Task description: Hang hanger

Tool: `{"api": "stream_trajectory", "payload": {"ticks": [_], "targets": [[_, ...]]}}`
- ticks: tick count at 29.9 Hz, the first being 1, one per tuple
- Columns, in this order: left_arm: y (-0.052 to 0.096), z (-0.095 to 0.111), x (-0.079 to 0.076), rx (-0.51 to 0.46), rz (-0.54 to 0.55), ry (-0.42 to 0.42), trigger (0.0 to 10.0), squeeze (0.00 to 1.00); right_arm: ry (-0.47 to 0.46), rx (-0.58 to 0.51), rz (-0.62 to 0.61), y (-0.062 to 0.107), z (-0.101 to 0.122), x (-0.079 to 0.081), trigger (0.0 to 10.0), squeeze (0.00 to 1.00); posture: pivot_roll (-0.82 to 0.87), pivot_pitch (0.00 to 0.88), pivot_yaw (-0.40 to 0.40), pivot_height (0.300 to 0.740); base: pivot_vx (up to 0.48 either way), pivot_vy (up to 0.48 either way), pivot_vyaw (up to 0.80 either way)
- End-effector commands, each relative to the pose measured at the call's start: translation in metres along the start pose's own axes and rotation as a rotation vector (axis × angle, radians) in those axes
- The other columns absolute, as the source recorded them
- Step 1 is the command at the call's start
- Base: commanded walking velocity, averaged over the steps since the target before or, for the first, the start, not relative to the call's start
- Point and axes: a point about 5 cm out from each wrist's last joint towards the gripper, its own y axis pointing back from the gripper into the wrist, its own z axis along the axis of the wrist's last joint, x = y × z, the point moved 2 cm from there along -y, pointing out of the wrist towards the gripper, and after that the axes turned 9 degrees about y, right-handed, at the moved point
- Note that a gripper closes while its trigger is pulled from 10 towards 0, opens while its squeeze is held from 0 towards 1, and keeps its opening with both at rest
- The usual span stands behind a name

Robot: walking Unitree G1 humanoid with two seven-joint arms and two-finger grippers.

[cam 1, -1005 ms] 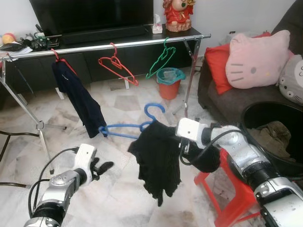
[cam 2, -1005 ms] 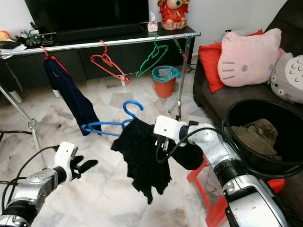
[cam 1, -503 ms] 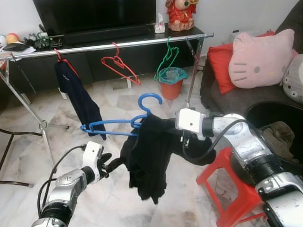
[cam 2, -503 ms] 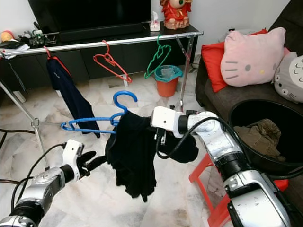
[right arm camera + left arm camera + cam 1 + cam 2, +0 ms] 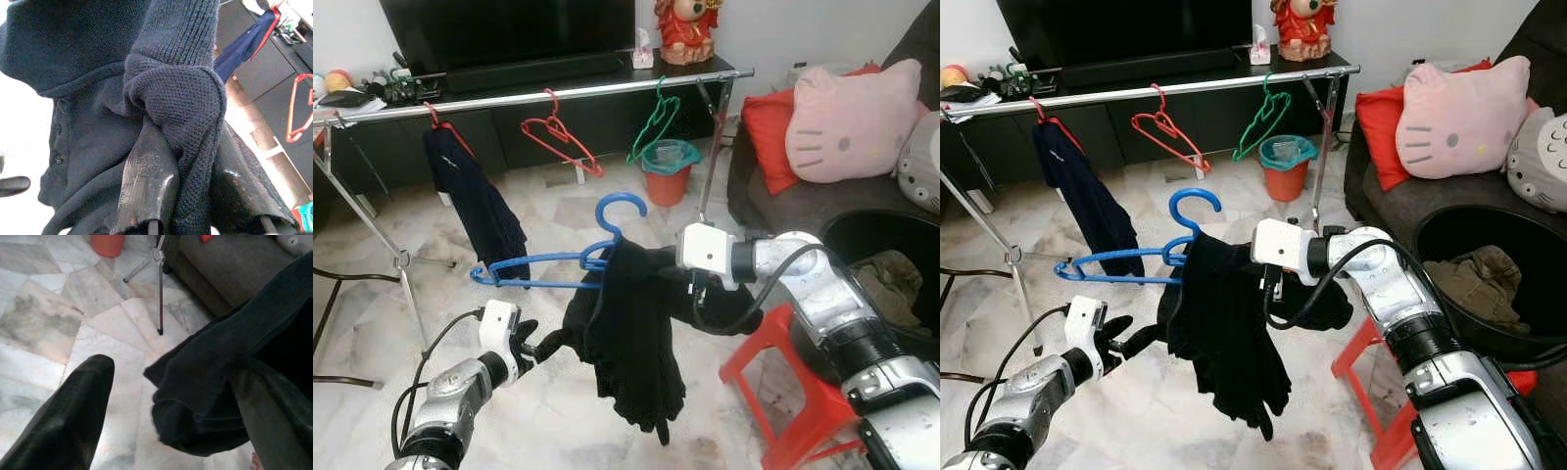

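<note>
**Garment and hanger held mid-frame, short of the rail**

Right gripper [image 5: 195, 196] was clamped on a bunched fold of the dark knit garment [image 5: 631, 333] at the frame's centre, its fingers [image 5: 146, 186] pressed into the cloth. That garment hung draped over one end of the blue hanger [image 5: 548, 262], whose hook [image 5: 619, 208] stood upright and free in open air, well below the clothes rail [image 5: 529, 96] running across the upper part of the frame.

Left gripper [image 5: 166, 421], in the lower left, had its fingers [image 5: 68, 416] spread wide around the garment's lower edge, which lay between them.

On the rail hung a navy garment [image 5: 475, 201] at left, a red hanger [image 5: 558, 137] in the middle and a green hanger [image 5: 654, 122] toward the right, with bare rail between them. A red stool [image 5: 793, 411] stood at lower right beside the sofa [image 5: 803, 196]; marble floor [image 5: 372, 294] lay open at lower left.
</note>
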Motion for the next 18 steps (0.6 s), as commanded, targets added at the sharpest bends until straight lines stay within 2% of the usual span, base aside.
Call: {"api": "stream_trajectory", "payload": {"ticks": [1,9,10,11,12,13,18], "targets": [[0.0,-0.001,-0.001,-0.014,-0.018,0.026,10.0,1.0,0.043,-0.065,-0.045,0.003,0.018,-0.015,0.0,0.0,-0.01,0.0,0.072,0.74,0.0,0.0,0.0],[-0.001,0.01,0.003,-0.057,0.016,-0.003,10.0,1.0,0.045,-0.074,-0.032,0.002,0.02,-0.013,0.0,0.0,-0.01,0.0,0.071,0.74,0.0,0.0,0.0],[-0.002,0.013,0.004,-0.073,0.03,-0.014,10.0,0.82,0.046,-0.074,-0.027,0.001,0.02,-0.013,0.0,0.0,-0.02,0.0,0.07,0.74,0.0,0.0,0.0],[-0.002,0.013,0.004,-0.073,0.03,-0.014,10.0,0.82,0.046,-0.074,-0.027,0.001,0.02,-0.013,0.0,0.0,-0.02,0.0,0.07,0.74,0.0,0.0,0.0],[-0.002,0.015,0.004,-0.086,0.04,-0.024,10.0,0.44,0.046,-0.074,-0.024,0.001,0.02,-0.012,0.0,0.0,-0.02,0.0,0.07,0.74,0.0,0.0,0.0],[-0.002,0.017,0.005,-0.1,0.048,-0.029,10.0,0.0,0.047,-0.073,-0.021,0.001,0.02,-0.012,0.0,0.0,-0.02,0.0,0.071,0.74,0.0,0.0,0.0],[-0.003,0.017,0.005,-0.092,0.036,-0.027,10.0,0.0,0.046,-0.068,-0.018,0.001,0.019,-0.011,0.0,0.0,-0.02,0.0,0.071,0.74,0.0,0.0,0.0]]}}
